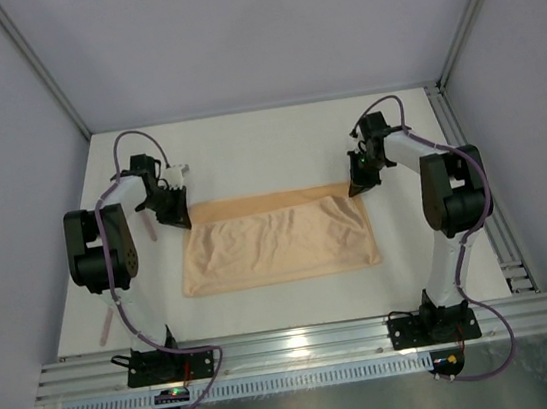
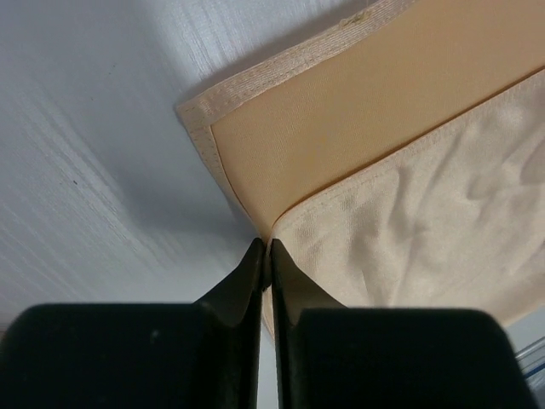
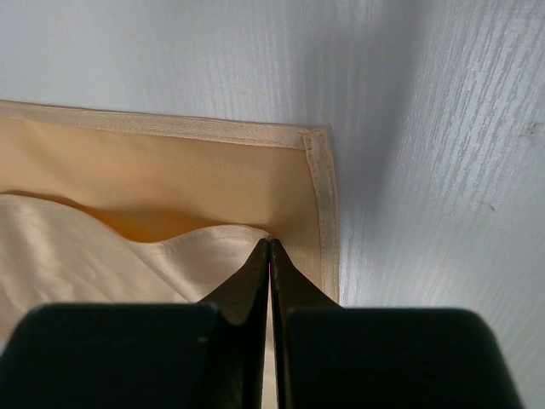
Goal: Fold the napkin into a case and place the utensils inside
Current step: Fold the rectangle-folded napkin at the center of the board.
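- White table top [image 1: 246, 148] with a faint woven grain lies under everything, closed in by pale grey walls [image 1: 250, 26].
- Left gripper [image 2: 266, 249]: its black wedge-shaped fingers are pressed together to a hairline slit at the far-left corner of the soft peach-orange cloth napkin [image 2: 383, 136]. The hemmed corner of the paler upper layer runs in between the tips, so the gripper is pinching that layer.
- Right gripper [image 3: 269, 245]: also squeezed tight, at the napkin's far-right corner. Its tips nip the upper layer where the wavy hem ends.
- Just past both sets of tips, the napkin's lower layer shows as a deeper orange strip with a stitched border, flat on the table.
- From above, the napkin is a wide, wrinkled, folded rectangle with its long edges running left to right. The strip of lower layer is uncovered along its far edge.
- Left arm [image 1: 108, 246] and right arm [image 1: 453, 191] stand on either side of the napkin, each reaching in to a far corner.
- One slim pale pink stick-like utensil [image 1: 101, 328] lies well left of the napkin's near-left corner, beside the left arm.
- A second pink stick [image 1: 151, 229] shows near the napkin's far-left corner, partly hidden by that arm. Their heads are too small to make out.
- Ribbed aluminium rail [image 1: 302, 347], on the near side of the napkin, carries both arm bases.
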### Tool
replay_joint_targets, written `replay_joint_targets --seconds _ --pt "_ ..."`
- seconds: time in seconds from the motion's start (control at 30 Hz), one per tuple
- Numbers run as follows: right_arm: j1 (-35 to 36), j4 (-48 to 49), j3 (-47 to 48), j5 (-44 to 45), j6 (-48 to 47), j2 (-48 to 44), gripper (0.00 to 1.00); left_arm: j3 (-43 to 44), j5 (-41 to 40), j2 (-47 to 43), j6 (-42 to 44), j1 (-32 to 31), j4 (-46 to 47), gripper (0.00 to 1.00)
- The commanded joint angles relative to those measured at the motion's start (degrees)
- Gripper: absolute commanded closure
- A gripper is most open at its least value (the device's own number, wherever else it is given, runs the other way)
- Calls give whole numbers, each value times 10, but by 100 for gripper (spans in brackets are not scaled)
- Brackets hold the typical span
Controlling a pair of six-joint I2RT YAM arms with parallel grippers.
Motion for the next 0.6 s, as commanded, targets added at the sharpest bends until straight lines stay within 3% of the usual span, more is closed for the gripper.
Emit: replay_joint_targets --seconds 0.0,0.2,0.27,0.33,0.43,0.53,0.57 --pt "3 0 18 2 0 -43 97 9 18 -31 12 -3 -18 96" --pt "2 2 19 12 1 -65 97 24 15 -47 32 0 -47 100" --pt "2 2 20 12 2 -66 97 24 18 -49 36 -1 -53 93" --pt "2 0 20 11 2 -65 97 26 23 -47 38 0 -60 93" --pt "2 0 22 11 2 -66 97 25 29 -45 45 -1 -69 100" --pt "2 -3 27 11 2 -69 97 29 25 -46 48 -1 -78 100" --pt "2 -4 27 12 1 -72 97 29 25 -47 50 -1 -81 95"
